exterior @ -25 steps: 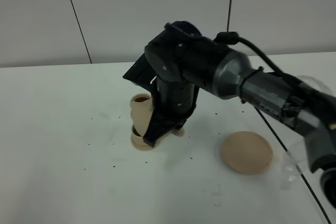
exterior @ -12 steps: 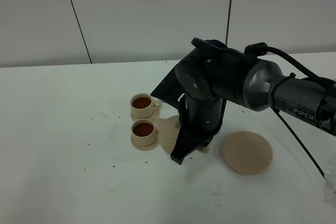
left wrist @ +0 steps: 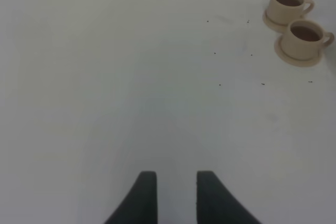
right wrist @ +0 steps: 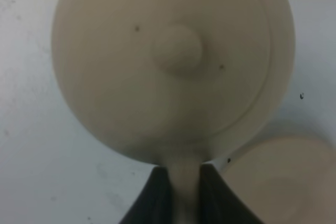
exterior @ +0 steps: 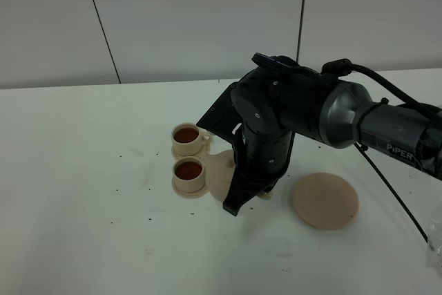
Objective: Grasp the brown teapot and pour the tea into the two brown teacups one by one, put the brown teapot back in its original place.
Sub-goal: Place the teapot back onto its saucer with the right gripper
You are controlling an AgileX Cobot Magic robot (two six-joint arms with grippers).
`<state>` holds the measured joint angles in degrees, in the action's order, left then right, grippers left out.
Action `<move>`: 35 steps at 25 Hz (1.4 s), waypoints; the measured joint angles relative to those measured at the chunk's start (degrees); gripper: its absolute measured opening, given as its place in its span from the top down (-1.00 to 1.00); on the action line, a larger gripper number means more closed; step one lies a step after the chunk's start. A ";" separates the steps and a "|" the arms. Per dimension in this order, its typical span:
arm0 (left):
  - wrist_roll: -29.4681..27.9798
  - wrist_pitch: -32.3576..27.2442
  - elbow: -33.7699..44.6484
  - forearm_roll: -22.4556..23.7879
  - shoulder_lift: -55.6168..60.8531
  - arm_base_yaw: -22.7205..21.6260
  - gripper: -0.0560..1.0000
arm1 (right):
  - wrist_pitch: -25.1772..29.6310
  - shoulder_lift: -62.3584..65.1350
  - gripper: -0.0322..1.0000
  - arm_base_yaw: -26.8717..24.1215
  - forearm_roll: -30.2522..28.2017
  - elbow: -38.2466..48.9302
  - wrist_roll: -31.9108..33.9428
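I have the right arm's black gripper (right wrist: 181,187) clamped on the loop handle of the squat, round, matte tan teapot (exterior: 222,177), which hangs just right of the cups and left of its wide, flat tan saucer (exterior: 324,200), the place it must return to. In the wrist view I look straight down on the knobbed lid (right wrist: 177,48), with both jaws pinching the thin handle between them. I judge the pot stiff and fragile like ceramic, fairly heavy for so narrow a hold, and the matte surface should help against slipping; the handle is the only sensible place to grip, and the loose-looking lid could shift if I tilt it. The two small tan teacups (exterior: 190,168) on their little saucers, near the table's middle, both show dark tea and would spill if bumped. The left gripper (left wrist: 176,195) hovers over bare table with its jaws apart, holding nothing.
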<state>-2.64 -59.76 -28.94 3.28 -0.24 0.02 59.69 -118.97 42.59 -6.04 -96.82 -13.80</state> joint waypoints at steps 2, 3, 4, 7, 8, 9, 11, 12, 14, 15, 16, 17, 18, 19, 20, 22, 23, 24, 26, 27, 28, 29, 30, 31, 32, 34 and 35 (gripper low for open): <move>0.00 0.00 0.00 0.00 0.00 0.00 0.41 | 0.00 0.00 0.75 -0.21 0.06 0.00 -0.27; 0.00 0.00 0.00 0.00 0.00 0.00 0.41 | 0.06 0.02 0.75 -0.33 0.18 0.00 -0.63; 0.00 0.00 0.00 0.00 0.00 0.00 0.41 | 0.12 0.07 0.75 -0.54 0.18 0.00 -0.95; 0.00 0.00 0.00 0.00 0.00 0.00 0.41 | 0.58 0.56 0.75 -1.19 0.18 0.16 -1.32; 0.00 0.00 0.00 0.00 0.00 0.00 0.41 | 0.58 0.93 0.75 -1.44 0.18 0.55 -1.32; 0.00 0.00 0.00 0.00 0.00 0.00 0.41 | 0.37 1.58 0.75 -1.80 0.18 1.32 -1.32; 0.00 0.00 0.00 0.00 0.00 0.00 0.41 | -0.24 3.25 0.75 -2.48 0.18 3.82 -1.32; 0.00 0.00 0.00 0.00 0.00 0.00 0.41 | -1.20 4.14 0.75 -3.00 0.25 5.38 -1.32; 0.00 0.00 0.00 0.00 0.00 0.00 0.41 | -4.02 6.79 0.75 -4.26 0.43 10.01 -0.99; 0.00 0.00 0.00 0.00 0.00 0.00 0.41 | -5.40 8.06 0.75 -5.11 0.43 12.15 -0.71; 0.00 0.00 0.00 0.00 0.00 0.00 0.41 | -7.15 9.62 0.75 -5.94 0.43 14.76 0.00; 0.00 0.00 0.00 0.00 0.00 0.00 0.41 | -8.31 11.21 0.75 -6.67 0.43 17.38 0.65; 0.00 0.00 0.00 0.00 0.00 0.00 0.41 | -9.37 12.76 0.75 -7.56 0.43 19.89 1.31; 0.00 0.00 0.00 0.00 0.00 0.00 0.41 | -10.28 13.99 0.75 -8.33 0.43 21.92 1.80; 0.00 0.00 0.00 0.00 0.00 0.00 0.41 | -11.25 15.30 0.75 -9.28 0.37 23.81 2.17; 0.00 0.00 0.00 0.00 0.00 0.00 0.41 | -13.02 17.26 0.75 -10.71 0.28 27.69 2.86; 0.08 0.00 0.00 0.00 0.00 0.00 0.41 | -13.51 18.01 0.75 -11.44 0.26 29.14 3.09; 0.08 0.00 0.00 0.00 0.00 0.00 0.41 | -14.01 18.56 0.75 -12.14 0.26 30.41 3.33; 0.08 0.00 0.00 0.00 0.00 0.00 0.41 | -14.94 19.07 0.75 -13.38 0.26 32.30 3.86; 0.08 0.00 0.00 0.00 0.00 0.00 0.41 | -15.51 19.07 0.75 -13.90 0.26 33.04 3.99; 0.03 0.00 0.00 0.00 0.00 0.00 0.41 | -16.50 19.07 0.75 -14.39 0.20 33.99 4.05; 0.03 0.00 0.00 0.00 0.00 0.00 0.41 | -17.83 19.07 0.75 -14.90 0.20 34.84 4.12; 0.03 0.00 0.00 0.00 0.00 0.00 0.41 | -18.95 19.07 0.75 -15.37 0.20 35.47 4.12; 0.03 0.00 0.00 0.00 0.00 0.00 0.41 | -20.54 19.07 0.75 -15.73 0.20 36.14 4.25; 0.03 0.00 0.00 0.00 0.00 0.00 0.41 | -21.86 19.07 0.75 -16.01 0.20 36.66 4.25; 0.03 0.00 0.00 0.00 0.00 0.00 0.41 | -24.65 19.00 0.75 -16.47 0.25 37.00 4.37; 0.03 0.00 0.00 0.00 0.00 0.00 0.41 | -25.63 18.86 0.75 -16.47 0.25 37.08 4.45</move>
<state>-2.61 -59.76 -28.94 3.28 -0.24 0.02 34.06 -100.11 26.11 -5.79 -59.74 -9.35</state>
